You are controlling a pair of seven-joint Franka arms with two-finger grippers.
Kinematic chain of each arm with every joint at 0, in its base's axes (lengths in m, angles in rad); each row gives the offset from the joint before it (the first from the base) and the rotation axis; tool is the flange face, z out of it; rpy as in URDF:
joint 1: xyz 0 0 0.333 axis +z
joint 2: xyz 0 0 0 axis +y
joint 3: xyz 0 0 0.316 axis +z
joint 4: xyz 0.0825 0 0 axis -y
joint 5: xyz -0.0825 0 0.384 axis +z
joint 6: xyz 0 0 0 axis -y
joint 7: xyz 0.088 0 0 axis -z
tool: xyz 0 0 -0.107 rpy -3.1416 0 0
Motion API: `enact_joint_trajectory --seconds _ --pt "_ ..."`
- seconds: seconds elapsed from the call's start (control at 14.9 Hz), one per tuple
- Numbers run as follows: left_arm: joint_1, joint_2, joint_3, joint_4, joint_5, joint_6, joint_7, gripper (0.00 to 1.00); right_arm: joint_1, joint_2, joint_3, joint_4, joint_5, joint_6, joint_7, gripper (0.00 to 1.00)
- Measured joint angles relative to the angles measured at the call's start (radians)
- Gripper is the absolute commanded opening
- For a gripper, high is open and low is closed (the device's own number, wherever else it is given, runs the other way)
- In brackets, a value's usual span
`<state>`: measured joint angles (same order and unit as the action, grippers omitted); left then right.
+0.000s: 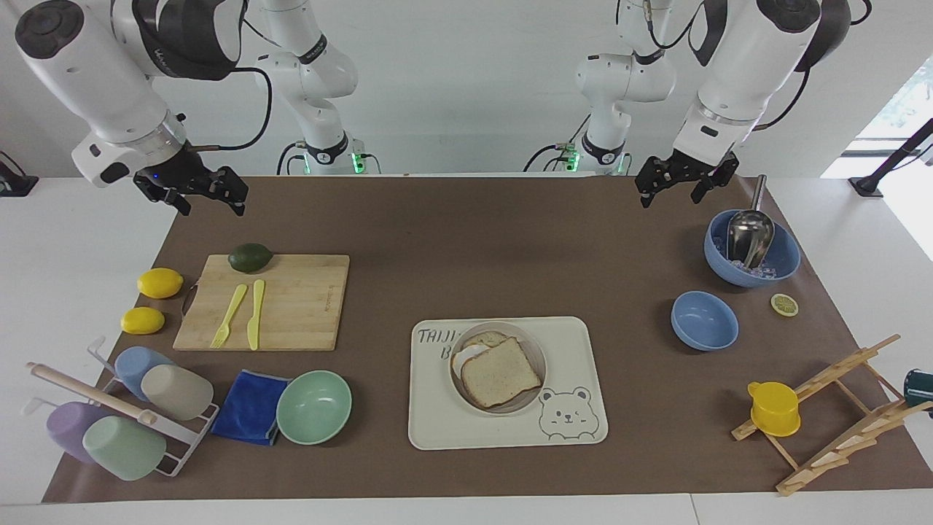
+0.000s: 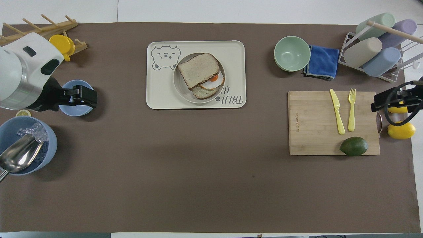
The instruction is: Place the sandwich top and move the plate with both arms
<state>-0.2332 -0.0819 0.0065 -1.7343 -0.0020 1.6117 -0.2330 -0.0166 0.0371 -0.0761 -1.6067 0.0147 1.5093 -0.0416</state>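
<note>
Brown paper covers the tabletop [image 1: 452, 248]. At the right arm's end, a wire rack [image 1: 116, 408] holds four pastel cups on their sides. Two lemons [image 1: 159, 283] lie nearer the robots than the rack, just beside a wooden cutting board [image 1: 299, 302]. The board carries an avocado [image 1: 250, 257], a yellow fork [image 1: 229, 315] and a yellow knife [image 1: 255, 313]. The right gripper [image 1: 211, 200] hangs in the air over this end, and from above it overlaps one lemon. Its jaws are spread apart and hold nothing.

A blue cloth [image 1: 250, 407] and a mint-green bowl [image 1: 314, 407] sit side by side, farther from the robots than the board.

Mid-table lies a cream tray [image 1: 437, 415] printed with a bear. The plate [image 1: 531, 340] rests on it. The sandwich top [image 1: 501, 372] lies on the plate, skewed over a lower slice [image 1: 487, 340], with a fried egg [image 2: 214, 81] showing between them.

Toward the left arm's end, the left gripper [image 1: 669, 191] is raised, jaws spread and empty. From above it overlaps a small blue bowl [image 1: 704, 321]. A larger blue bowl [image 1: 783, 266] with ice and a metal scoop [image 1: 749, 230] stands nearer the robots, and a lemon slice [image 1: 784, 305] lies beside it. A yellow cup [image 1: 774, 408] sits on a wooden rack [image 1: 838, 415].
</note>
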Motion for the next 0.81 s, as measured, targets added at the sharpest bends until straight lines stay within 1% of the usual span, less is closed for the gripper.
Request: enact_joint_trajectory --seconds 0.2,0.54,0.67,0.81 --pt "0.021 -0.006 -0.001 -0.016 0.000 0.000 0.009 1.00 0.000 0.000 0.000 0.000 0.000 0.000 0.000 1.00" --pt "0.024 -0.007 -0.012 -0.015 0.000 -0.015 0.010 1.00 0.000 0.000 0.000 0.000 0.000 0.000 0.000 1.00" --pt "0.025 -0.009 -0.017 0.010 0.000 -0.029 0.019 1.00 0.000 0.000 0.000 0.000 0.000 0.000 0.000 1.00" --pt "0.033 -0.013 -0.017 0.043 0.000 -0.072 0.060 1.00 0.000 -0.001 0.000 0.000 0.000 0.000 0.000 1.00"
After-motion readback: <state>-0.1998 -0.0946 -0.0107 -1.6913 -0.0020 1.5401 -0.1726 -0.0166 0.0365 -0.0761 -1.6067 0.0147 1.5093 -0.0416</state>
